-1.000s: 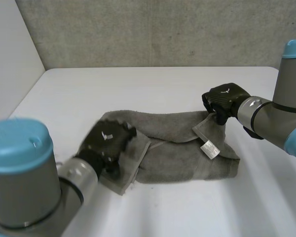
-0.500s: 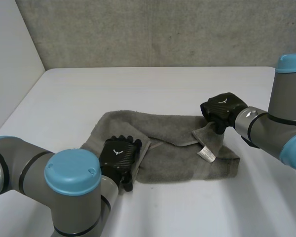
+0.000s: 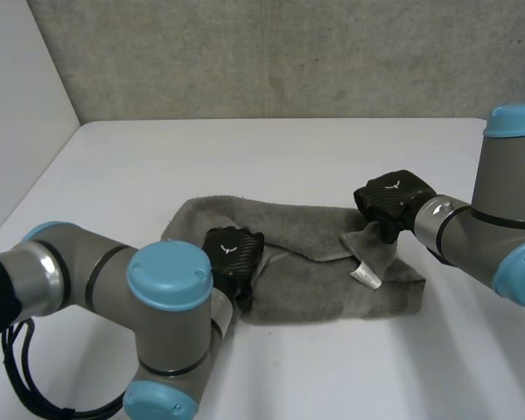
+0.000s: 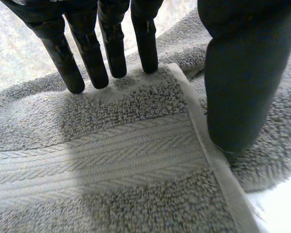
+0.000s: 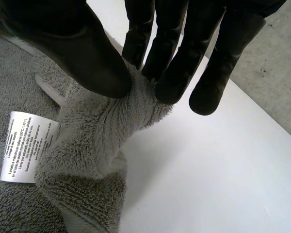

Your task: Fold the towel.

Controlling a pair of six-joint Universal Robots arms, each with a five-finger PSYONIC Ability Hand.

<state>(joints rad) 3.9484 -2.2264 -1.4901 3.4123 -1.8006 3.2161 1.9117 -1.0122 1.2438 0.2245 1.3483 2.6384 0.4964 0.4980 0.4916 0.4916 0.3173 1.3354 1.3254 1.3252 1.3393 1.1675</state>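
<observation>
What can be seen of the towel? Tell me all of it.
The towel is grey terry cloth with a woven band and a flat hem, lying rumpled and partly folded on the white table. A white printed label shows near its right end. The left hand presses straight fingers on a folded-over flap at the left end. The right hand pinches a raised, bunched corner between thumb and fingers.
</observation>
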